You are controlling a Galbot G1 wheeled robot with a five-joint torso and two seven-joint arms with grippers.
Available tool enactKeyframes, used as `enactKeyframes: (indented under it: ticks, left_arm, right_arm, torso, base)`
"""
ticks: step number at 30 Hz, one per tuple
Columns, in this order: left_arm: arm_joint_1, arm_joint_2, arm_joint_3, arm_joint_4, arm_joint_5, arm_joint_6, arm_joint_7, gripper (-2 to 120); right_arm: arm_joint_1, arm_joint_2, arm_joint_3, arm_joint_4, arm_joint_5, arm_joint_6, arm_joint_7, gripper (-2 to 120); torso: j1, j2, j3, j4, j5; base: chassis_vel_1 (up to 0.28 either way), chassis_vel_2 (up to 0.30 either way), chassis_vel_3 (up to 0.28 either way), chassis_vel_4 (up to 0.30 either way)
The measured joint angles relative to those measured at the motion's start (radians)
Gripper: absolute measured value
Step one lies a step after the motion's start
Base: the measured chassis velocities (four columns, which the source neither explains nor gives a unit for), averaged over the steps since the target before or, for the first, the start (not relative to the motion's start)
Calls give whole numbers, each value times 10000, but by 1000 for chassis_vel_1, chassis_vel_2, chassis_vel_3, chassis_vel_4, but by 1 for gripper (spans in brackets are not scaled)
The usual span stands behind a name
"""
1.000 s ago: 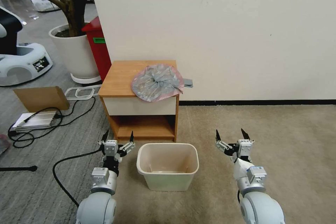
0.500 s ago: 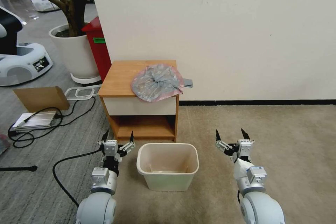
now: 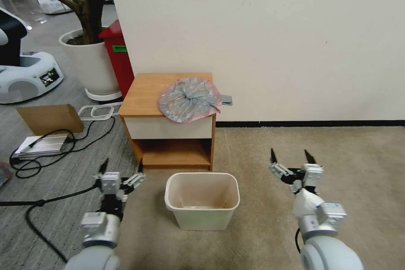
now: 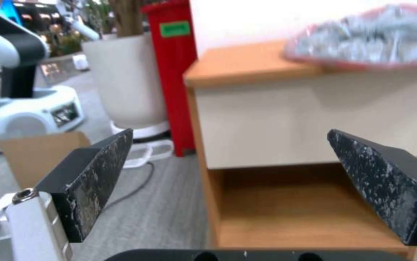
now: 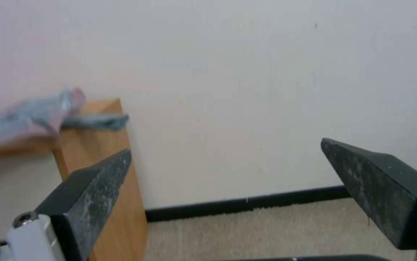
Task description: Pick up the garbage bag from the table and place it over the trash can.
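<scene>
**Ana:** Down at the near edge, both sets of jaws stand spread wide with nothing between them. The left gripper [image 3: 120,168] hovers over the carpet to the left of the small cream-white rectangular plastic trash can [image 3: 202,201], its black fingers [image 4: 92,181] parted and empty.

**Ben:** And the right gripper [image 3: 292,157] matches it on the far side of the bin, jaws just as wide apart, holding nothing, raised above the beige carpet [image 3: 337,152] and well apart from the can's rim.

**Ana:** Out from there, the trash can stands upright on the floor between the two arms, open mouth up, bare inside.

**Ben:** Farther off, just behind the can, sits the small square wooden table [image 3: 147,93] with its orange-brown top, white drawer front and lower shelf, backed against the cream wall [image 3: 295,42].

**Ana:** On that top, toward its right front corner, lies the thin crinkly translucent grey garbage bag [image 3: 190,99] with the pinkish-red rim, bunched up, its edge drooping over the drawer front. A grey tail of it pokes off the right side.

**Ben:** Left of the table stand a tall red bin [image 3: 118,57] and a white plant pot [image 3: 86,65]; black cables [image 3: 50,147] trail across the grey floor.
</scene>
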Motion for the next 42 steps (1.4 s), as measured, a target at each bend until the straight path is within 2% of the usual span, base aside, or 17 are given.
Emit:
enactKeyframes:
  ticks: [2,3,5,6,9,11,21,23,27,28,30,31,33,36,38,39,42]
  left_arm:
    - [324,203,-117,-419,-161,87,-211,100]
    - [686,430,-252,-896,-343,186,-451,100]
    - [912,572,-335,-1196,-461,246,-600,100]
    - [1182,745,-430,-1549,-598,319,-780,100]
    - [1618,1021,-591,-1858,-817,429,-1063,100]
    - [1939,1220,-707,-1909,-982,523,-1285,100]
    - [2027,1452,-729,-1898,-1198,743,-1334,100]
    - [2071,2278,-684,-1878,-1917,1562,-1289,100]
    - [2072,2494,-671,-1873,-2070,1739,-1262,100]
    - [2085,2567,-670,-1865,-2118,1770,-1252,100]
    - [2364,2823,-803,-1857,-2130,1213,-1163,100]
    - [2364,2823,-803,-1857,-2130,1213,-1163,100]
    - [2399,2875,-820,-1848,-2130,1115,-1139,100]
    - [2522,2836,-837,-1843,-2024,924,-1125,100]
    - [2866,2668,-859,-1837,-1619,365,-1069,100]
    - [2866,2668,-859,-1837,-1619,365,-1069,100]
    - [2949,2622,-867,-1833,-1495,194,-1051,100]
  right_arm:
    - [-191,-14,29,456,193,-135,135,100]
    - [-405,-36,56,968,409,-280,295,100]
    - [-560,-33,49,1292,459,-379,420,100]
    - [-829,123,-246,1554,277,-495,559,100]
    - [-1031,228,-522,1601,110,-593,670,100]
    - [-1131,146,-585,1551,71,-602,695,100]
    - [-875,-247,-611,966,468,-583,704,100]
    - [-439,-298,-733,554,715,-576,729,100]
    - [-123,-336,-813,305,1011,-578,746,100]
    - [272,-384,-920,9,1486,-618,766,100]
    - [1202,-456,-1193,-708,2645,-763,811,100]
    - [1202,-456,-1193,-708,2645,-763,811,100]
    - [1974,-481,-1435,-1124,3764,-980,970,100]
    - [2916,-471,-1645,-1468,5148,-1280,1284,100]
    - [3921,-406,-1816,-1920,6505,-1504,1574,100]
    - [3921,-406,-1816,-1920,6505,-1504,1574,100]
    - [5211,-258,-1991,-2933,8168,-1672,1855,100]
  torso:
    - [0,0,0,0,1]
    - [0,0,0,-1,1]
    - [0,0,0,1,0]
    - [0,1,-1,-2,-3]
    - [0,1,0,-3,8]
    - [0,0,0,0,-1]
    - [0,0,0,0,1]
    - [0,0,1,-4,1]
    - [0,0,1,-6,1]
    - [0,0,0,-4,0]
    - [0,0,1,-1,6]
    - [0,0,1,-1,6]
    - [0,0,1,-2,0]
    - [0,0,1,-4,-1]
    - [0,0,1,3,6]
    - [0,0,1,3,6]
    - [0,0,2,-1,2]
  base:
    - [0,0,0,0]
    - [0,0,0,0]
    - [0,0,0,0]
    - [0,0,0,0]
    - [0,0,0,0]
    - [0,0,0,0]
    - [0,0,0,0]
    - [0,0,0,0]
    - [0,0,0,0]
    - [0,0,0,0]
    - [0,0,0,0]
    - [0,0,0,0]
    - [0,0,0,0]
    - [0,0,0,0]
    - [0,0,0,0]
    - [0,0,0,0]
    - [0,0,0,0]
